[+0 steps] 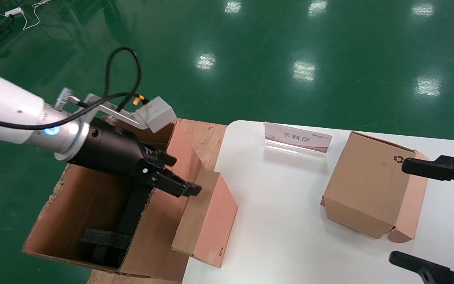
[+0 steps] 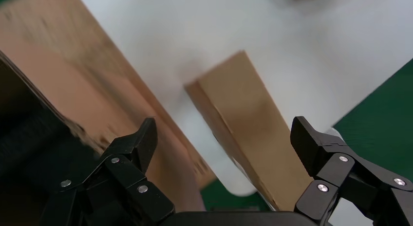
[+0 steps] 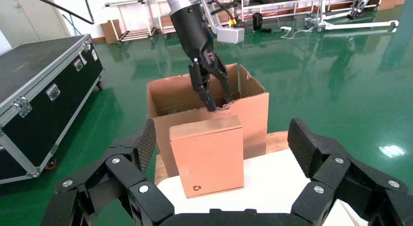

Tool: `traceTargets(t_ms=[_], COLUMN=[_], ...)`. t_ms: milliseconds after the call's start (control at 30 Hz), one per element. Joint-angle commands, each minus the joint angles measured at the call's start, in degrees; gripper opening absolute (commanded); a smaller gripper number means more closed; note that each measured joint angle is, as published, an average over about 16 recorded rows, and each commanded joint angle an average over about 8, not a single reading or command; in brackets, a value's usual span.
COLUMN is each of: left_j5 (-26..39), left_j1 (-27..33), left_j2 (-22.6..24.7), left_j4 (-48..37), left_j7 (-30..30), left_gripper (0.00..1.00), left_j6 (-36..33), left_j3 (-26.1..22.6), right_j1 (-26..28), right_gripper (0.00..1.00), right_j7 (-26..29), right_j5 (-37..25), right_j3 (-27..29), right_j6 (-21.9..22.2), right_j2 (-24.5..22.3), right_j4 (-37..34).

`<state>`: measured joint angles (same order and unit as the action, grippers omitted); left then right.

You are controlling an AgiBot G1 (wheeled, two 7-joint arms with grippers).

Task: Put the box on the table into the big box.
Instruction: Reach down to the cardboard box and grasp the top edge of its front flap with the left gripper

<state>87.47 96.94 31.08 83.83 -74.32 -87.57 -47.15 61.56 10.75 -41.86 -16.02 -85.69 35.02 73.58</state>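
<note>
leaning box (image 1: 207,221) below left end effector (image 1: 173,173)

The right gripper (image 3: 221,138) stood spread wide. Beyond it the box (image 3: 208,155) stood upright at the table (image 3: 263,184) edge, against the big box (image 3: 204,99). The left gripper (image 3: 214,92) hung open over both.

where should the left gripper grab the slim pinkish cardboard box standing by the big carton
Best guess: take the slim pinkish-brown cardboard box by its narrow top edge, coming from above with one finger on each broad face. It stands on edge at the white table's rim, against the large torn-edged brown carton. The left gripper is open just over that edge. The right gripper is open, off to the right.
</note>
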Motion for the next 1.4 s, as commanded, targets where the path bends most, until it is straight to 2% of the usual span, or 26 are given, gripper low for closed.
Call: traceTargets(t_ms=[33, 233, 467, 900, 1400], left_j5=[0.99, 2.31, 3.16, 5.44, 6.2], left_j1=[1.64, 5.37, 8.23, 8.55, 8.07], left_j2=[1.2, 4.26, 6.92, 9.93, 12.23], left_j4=[-0.03, -0.27, -0.77, -1.04, -1.0], left_j7=[-3.44, -10.13, -14.15, -15.16, -16.28], left_gripper=[1.0, 1.0, 1.0, 1.0, 1.0], left_j6=[-1.51, -4.04, -5.47, -4.41, -3.17], left_j3=[-1.83, -6.2, -10.43, -15.35, -17.97], right_j1=[0.0, 0.0, 0.0, 0.0, 0.0], right_gripper=[1.0, 1.0, 1.0, 1.0, 1.0], right_j7=[0.0, 0.0, 0.0, 0.0, 0.0], right_j5=[0.0, 0.0, 0.0, 0.0, 0.0], right_j3=[0.0, 0.0, 0.0, 0.0, 0.0], right_j6=[0.0, 0.0, 0.0, 0.0, 0.0], right_j2=[0.0, 0.0, 0.0, 0.0, 0.0], right_j4=[0.0, 0.0, 0.0, 0.0, 0.0])
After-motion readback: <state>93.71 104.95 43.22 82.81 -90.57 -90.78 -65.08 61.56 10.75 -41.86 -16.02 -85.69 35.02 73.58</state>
